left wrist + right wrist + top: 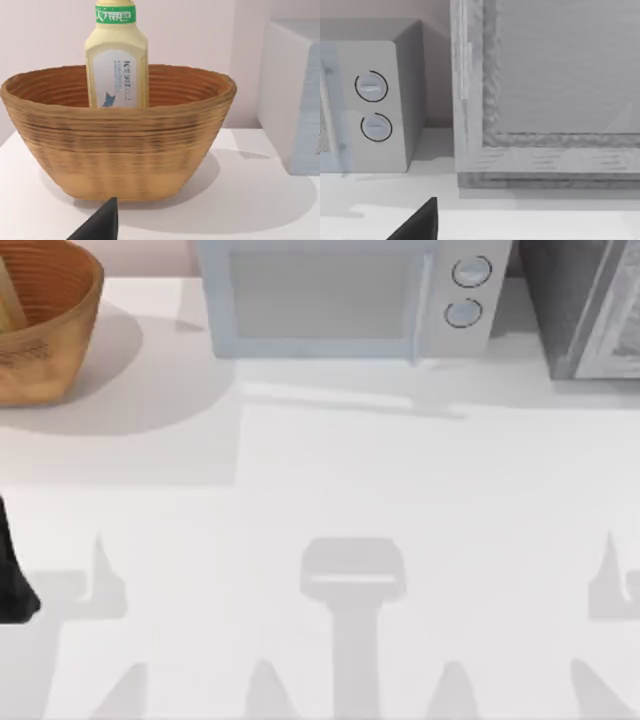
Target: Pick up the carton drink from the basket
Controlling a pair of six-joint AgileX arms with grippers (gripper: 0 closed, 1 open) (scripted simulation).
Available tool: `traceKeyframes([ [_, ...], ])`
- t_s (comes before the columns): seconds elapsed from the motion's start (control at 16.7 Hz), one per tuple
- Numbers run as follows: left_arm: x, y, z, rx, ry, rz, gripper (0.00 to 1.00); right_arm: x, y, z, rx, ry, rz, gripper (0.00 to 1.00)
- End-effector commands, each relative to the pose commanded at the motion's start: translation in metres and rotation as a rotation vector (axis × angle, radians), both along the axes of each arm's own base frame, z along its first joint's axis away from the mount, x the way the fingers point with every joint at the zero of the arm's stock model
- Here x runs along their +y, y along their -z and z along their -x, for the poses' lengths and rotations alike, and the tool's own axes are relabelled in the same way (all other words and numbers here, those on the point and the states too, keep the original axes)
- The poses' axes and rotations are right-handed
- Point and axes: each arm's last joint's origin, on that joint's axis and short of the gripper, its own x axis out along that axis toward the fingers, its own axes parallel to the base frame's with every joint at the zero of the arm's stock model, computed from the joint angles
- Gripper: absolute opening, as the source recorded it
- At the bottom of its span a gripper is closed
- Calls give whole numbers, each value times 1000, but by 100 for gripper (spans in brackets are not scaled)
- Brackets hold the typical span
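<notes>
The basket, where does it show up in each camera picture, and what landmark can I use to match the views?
Top view: the basket sits at the far left corner of the table, cut by the picture's edge.
Left wrist view: the basket is central, with the carton drink standing upright inside.
Right wrist view: not in it.
Shared landmark: the white microwave with two round dials, right of the basket.
</notes>
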Motion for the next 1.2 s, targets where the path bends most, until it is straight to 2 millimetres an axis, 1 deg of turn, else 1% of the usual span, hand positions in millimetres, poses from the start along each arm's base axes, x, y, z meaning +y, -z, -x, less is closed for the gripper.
traceKeyframes([
  [0.24, 0, -1, -1, 10, 0, 4, 100, 0, 0, 0, 0, 0, 0, 100],
  [0.36, 1, -7, -5, 20, -1, 11, 100, 0, 0, 0, 0, 0, 0, 100],
  [0.48, 1, -19, -11, 21, 0, 16, 100, 0, 0, 0, 0, 0, 0, 100],
  [0.66, 3, -45, -29, -1, 2, 17, 100, 0, 0, 0, 0, 0, 0, 100],
  [0.78, 6, -64, -47, -25, 3, 14, 100, 0, 0, 0, 0, 0, 0, 100],
  [0.96, 11, -86, -87, -56, 5, 6, 100, 0, 0, 0, 0, 0, 0, 100],
  [1.08, 17, -93, -119, -67, 7, 1, 100, 0, 0, 0, 0, 0, 0, 100],
  [1.2, 25, -91, -154, -69, 7, -2, 100, 0, 0, 0, 0, 0, 0, 100],
])
